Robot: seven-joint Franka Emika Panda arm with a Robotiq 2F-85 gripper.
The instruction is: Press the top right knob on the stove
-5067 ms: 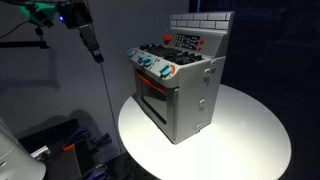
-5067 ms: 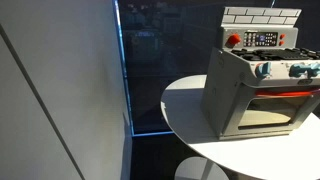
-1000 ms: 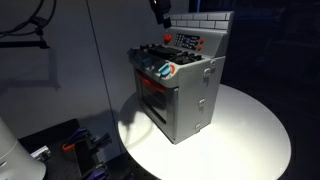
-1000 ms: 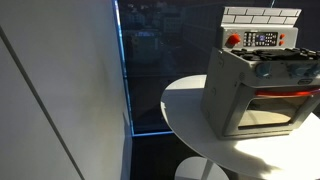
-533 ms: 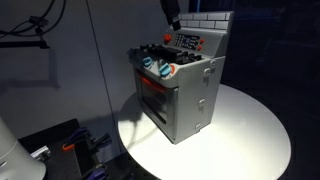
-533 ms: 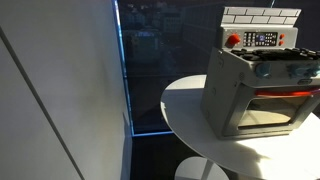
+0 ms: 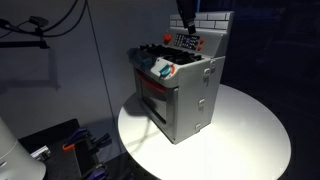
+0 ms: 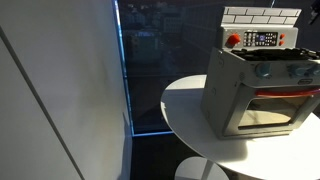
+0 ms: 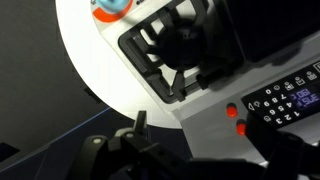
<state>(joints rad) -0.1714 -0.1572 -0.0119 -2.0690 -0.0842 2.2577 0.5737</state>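
Note:
The grey toy stove (image 7: 185, 90) stands on a round white table in both exterior views; it also shows at the right of an exterior view (image 8: 262, 85). Its brick back wall, red knob (image 7: 166, 42) and keypad are at the top, and teal knobs (image 7: 155, 67) sit on the front panel. My gripper (image 7: 184, 16) hangs above the stove's back panel, apart from it. The wrist view looks down on a black burner (image 9: 180, 45), two red buttons (image 9: 236, 118) and the keypad (image 9: 290, 100). Both dark fingers show clearly there.
The round white table (image 7: 250, 140) carries only the stove. A dark glass wall (image 8: 150, 70) and a pale panel (image 8: 60, 100) stand beside it. Cables and equipment show at the left of an exterior view.
My gripper has moved from the far side of the scene across to above the stove's back panel. The stove has not moved.

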